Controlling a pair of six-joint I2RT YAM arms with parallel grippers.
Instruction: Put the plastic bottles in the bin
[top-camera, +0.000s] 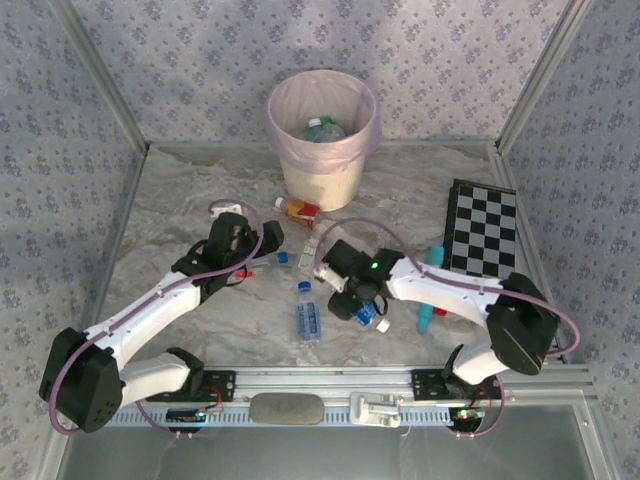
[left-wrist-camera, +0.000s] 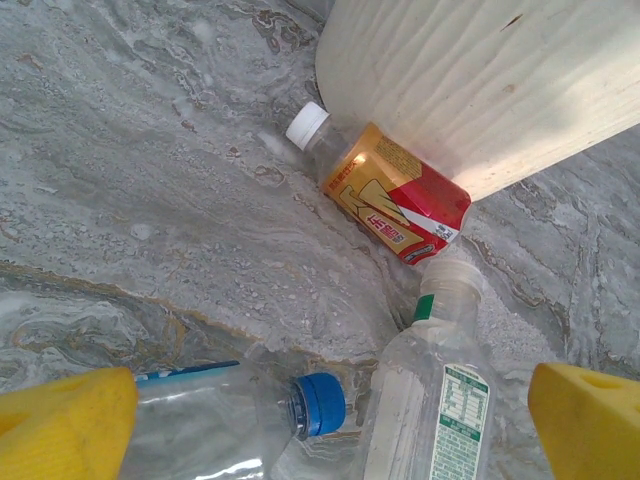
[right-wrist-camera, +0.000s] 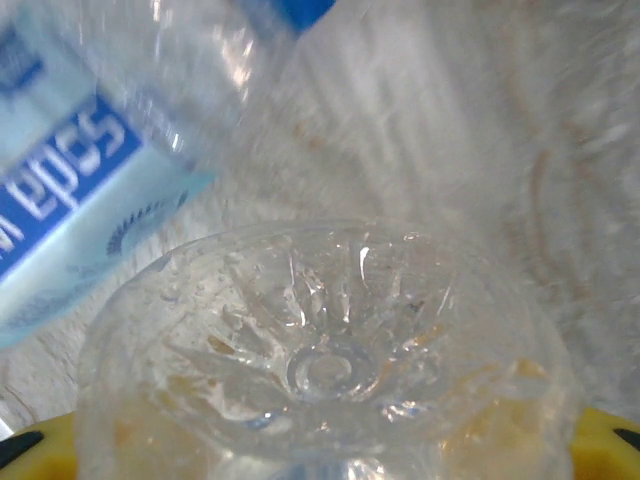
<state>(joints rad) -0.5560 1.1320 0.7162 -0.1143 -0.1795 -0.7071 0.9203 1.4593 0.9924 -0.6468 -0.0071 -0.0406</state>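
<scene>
Seen from overhead, the table (top-camera: 170, 200) is lit softly and evenly from above; faint shadows are cast beneath the arms (top-camera: 150, 305). Ahead of the left gripper (left-wrist-camera: 330, 420), the bin (left-wrist-camera: 480, 80) is nearly washed out by strong light, a glint is seen on the red-labelled bottle (left-wrist-camera: 400, 200), and the yellow fingers (left-wrist-camera: 60, 430) are fairly sharp. Held close before the right gripper (right-wrist-camera: 320, 460), the clear bottle (right-wrist-camera: 325, 370) is rendered fairly sharp, while the blue-labelled bottle (right-wrist-camera: 70, 190) up-left of it is smeared and the table beyond is blurred by motion.
</scene>
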